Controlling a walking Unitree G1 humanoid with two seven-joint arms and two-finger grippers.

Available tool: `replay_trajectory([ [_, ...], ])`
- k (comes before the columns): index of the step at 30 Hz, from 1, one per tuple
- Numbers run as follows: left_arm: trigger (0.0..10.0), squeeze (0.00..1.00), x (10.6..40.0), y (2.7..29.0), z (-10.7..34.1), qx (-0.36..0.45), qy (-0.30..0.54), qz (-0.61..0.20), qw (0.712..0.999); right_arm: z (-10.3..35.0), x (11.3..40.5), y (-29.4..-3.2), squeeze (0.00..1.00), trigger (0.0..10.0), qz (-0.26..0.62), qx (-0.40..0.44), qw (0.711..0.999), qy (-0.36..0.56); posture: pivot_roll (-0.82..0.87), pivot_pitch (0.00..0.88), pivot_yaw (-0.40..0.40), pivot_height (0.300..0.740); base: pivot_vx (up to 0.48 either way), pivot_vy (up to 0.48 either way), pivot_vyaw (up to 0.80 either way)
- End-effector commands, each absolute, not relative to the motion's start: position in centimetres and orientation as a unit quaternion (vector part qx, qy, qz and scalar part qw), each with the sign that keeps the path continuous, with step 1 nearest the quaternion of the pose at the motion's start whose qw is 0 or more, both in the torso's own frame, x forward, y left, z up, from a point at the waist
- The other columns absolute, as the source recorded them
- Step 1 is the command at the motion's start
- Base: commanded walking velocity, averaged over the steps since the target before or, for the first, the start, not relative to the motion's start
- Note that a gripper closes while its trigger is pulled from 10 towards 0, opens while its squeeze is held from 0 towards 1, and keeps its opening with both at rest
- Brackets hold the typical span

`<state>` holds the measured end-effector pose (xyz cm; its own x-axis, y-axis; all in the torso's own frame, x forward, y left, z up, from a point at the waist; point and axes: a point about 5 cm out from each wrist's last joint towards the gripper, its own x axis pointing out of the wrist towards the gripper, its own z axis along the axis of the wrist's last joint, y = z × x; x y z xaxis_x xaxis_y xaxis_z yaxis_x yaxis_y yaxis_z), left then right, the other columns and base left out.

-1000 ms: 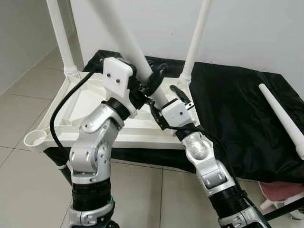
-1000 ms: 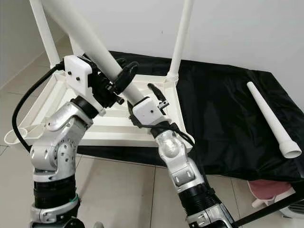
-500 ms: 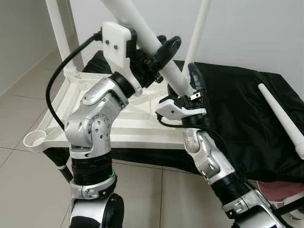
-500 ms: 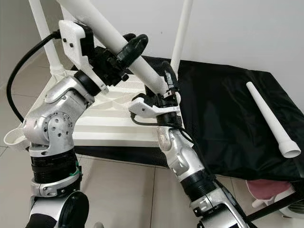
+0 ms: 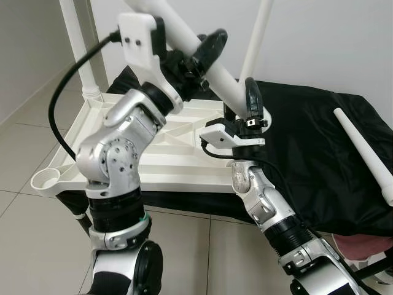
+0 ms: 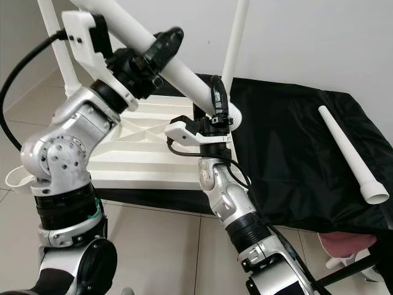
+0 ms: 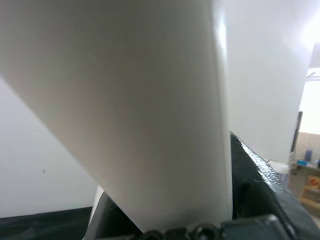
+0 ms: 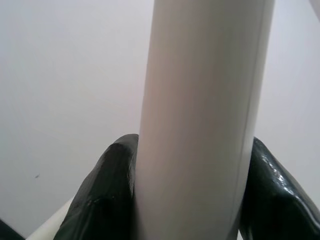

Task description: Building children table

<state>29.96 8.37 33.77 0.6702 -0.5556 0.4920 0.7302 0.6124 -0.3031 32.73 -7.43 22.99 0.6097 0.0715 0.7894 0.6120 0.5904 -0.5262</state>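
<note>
The white table top lies upside down on a surface draped in black cloth. Two white legs stand upright in its far corners. A third white leg slants down from upper left, and its wide lower end is in the air by the top's right edge. My left gripper is shut on this leg higher up. My right gripper is shut on it close to the lower end. In the wrist views the leg sits between black fingers.
A fourth white leg lies loose on the black cloth at the right. A round cup ring sticks out at the top's near left corner. A pink object sits low at the right. White wall behind, tiled floor in front.
Both arms have carried the slanted leg up and to the right. Its lower end went from the middle of the table top to the right edge, in the air. The right gripper has turned upright.
</note>
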Motion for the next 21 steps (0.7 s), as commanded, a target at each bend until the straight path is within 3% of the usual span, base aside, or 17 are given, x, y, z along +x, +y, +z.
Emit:
replay_trajectory([
  [1, 0.0, 0.00, 30.8, 5.9, 31.7, -0.345, -0.090, -0.289, 0.888, 24.3, 32.8, -8.7, 0.00, 2.4, -0.215, -0.425, 0.768, -0.429, 0.08, 0.000, -0.031, 0.740, 0.000, 0.000, 0.00],
  [4, 0.0, 0.00, 30.8, 5.9, 31.7, -0.349, -0.088, -0.288, 0.887, 24.3, 32.9, -8.7, 0.00, 1.7, -0.215, -0.425, 0.767, -0.430, 0.08, 0.000, -0.031, 0.740, 0.000, 0.000, 0.00],
  [5, 0.0, 0.00, 30.8, 5.9, 31.7, -0.351, -0.085, -0.288, 0.887, 24.3, 32.9, -8.8, 0.00, 0.0, -0.217, -0.425, 0.765, -0.432, 0.08, 0.000, -0.031, 0.740, 0.000, 0.000, 0.00],
  [12, 0.0, 0.00, 30.7, 5.7, 31.6, -0.345, -0.076, -0.291, 0.889, 24.4, 33.0, -8.9, 0.00, 0.0, -0.222, -0.421, 0.763, -0.436, 0.08, 0.000, -0.029, 0.740, 0.000, 0.000, 0.00],
  [15, 0.0, 0.00, 30.4, 5.7, 31.7, -0.297, -0.097, -0.294, 0.903, 24.1, 33.3, -9.0, 0.00, 0.0, -0.215, -0.408, 0.783, -0.417, 0.08, 0.000, -0.029, 0.740, 0.000, 0.000, 0.00],
  [18, 0.7, 0.00, 29.2, 5.2, 32.3, -0.216, -0.151, -0.322, 0.909, 23.9, 33.7, -9.0, 0.00, 0.0, -0.194, -0.382, 0.818, -0.384, 0.08, 0.000, -0.030, 0.740, 0.000, 0.000, 0.00],
  [20, 0.7, 0.00, 29.0, 5.1, 32.4, -0.208, -0.160, -0.329, 0.907, 23.9, 33.7, -8.9, 0.00, 0.0, -0.190, -0.381, 0.820, -0.383, 0.08, 0.000, -0.030, 0.740, 0.000, 0.000, 0.00],
  [21, 0.0, 0.00, 28.7, 4.9, 32.5, -0.205, -0.168, -0.334, 0.905, 23.7, 33.8, -8.7, 0.00, 0.0, -0.178, -0.380, 0.826, -0.376, 0.08, 0.000, -0.030, 0.740, 0.000, 0.000, 0.00],
])
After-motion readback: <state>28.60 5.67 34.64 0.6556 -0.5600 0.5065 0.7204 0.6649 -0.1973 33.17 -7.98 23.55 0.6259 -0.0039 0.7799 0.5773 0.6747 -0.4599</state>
